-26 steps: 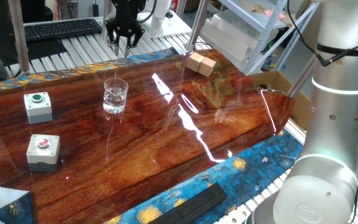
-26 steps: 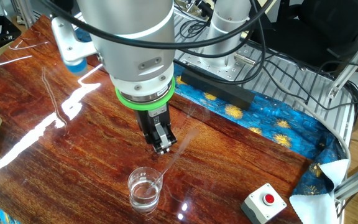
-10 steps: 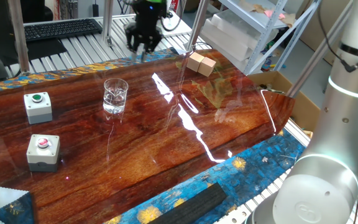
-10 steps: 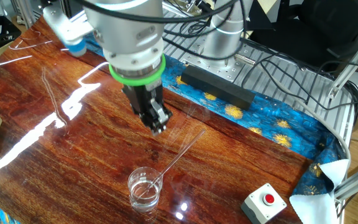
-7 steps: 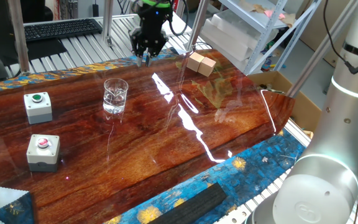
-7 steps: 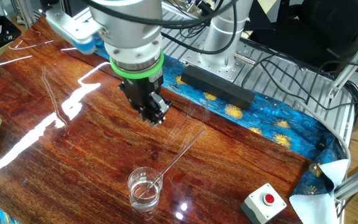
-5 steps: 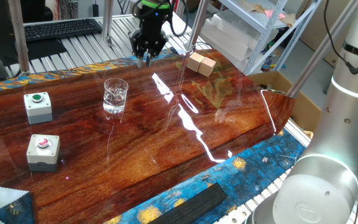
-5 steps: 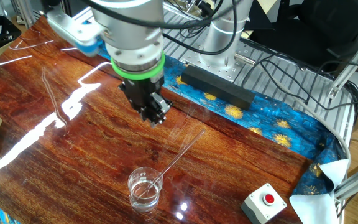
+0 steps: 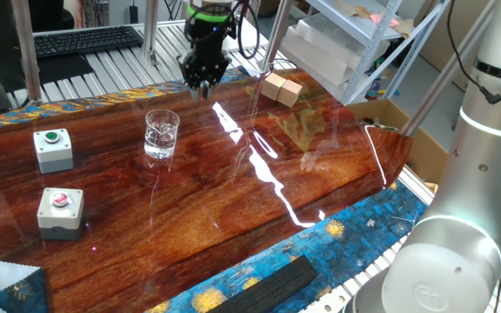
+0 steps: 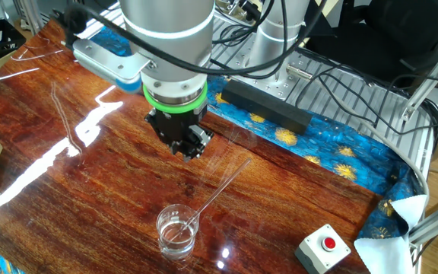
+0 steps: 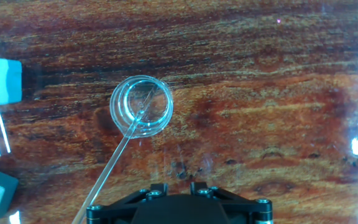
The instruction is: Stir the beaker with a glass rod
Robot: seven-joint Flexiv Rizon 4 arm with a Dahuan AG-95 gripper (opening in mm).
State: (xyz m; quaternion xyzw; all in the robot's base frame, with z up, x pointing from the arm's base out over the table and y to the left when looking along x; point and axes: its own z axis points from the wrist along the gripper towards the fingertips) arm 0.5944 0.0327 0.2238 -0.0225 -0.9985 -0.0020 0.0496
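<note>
The beaker stands upright on the glossy wood table, with clear liquid in it; it also shows in the other fixed view and the hand view. The glass rod stands slanted in the beaker, leaning on its rim, its upper end free; in the hand view the rod runs from the beaker toward the lower left. My gripper hangs above the table behind the beaker, apart from the rod, and holds nothing. In the other fixed view my gripper is up and left of the rod's top. Its fingers look slightly apart.
Two grey button boxes, green and red, stand left of the beaker. Wooden blocks lie at the table's far side. A black bar lies on the blue cloth at the near edge. Cables and a second arm's base lie beyond the table.
My gripper moved down and sideways, while the rod leans in the beaker. In the last half second the hand turned slightly.
</note>
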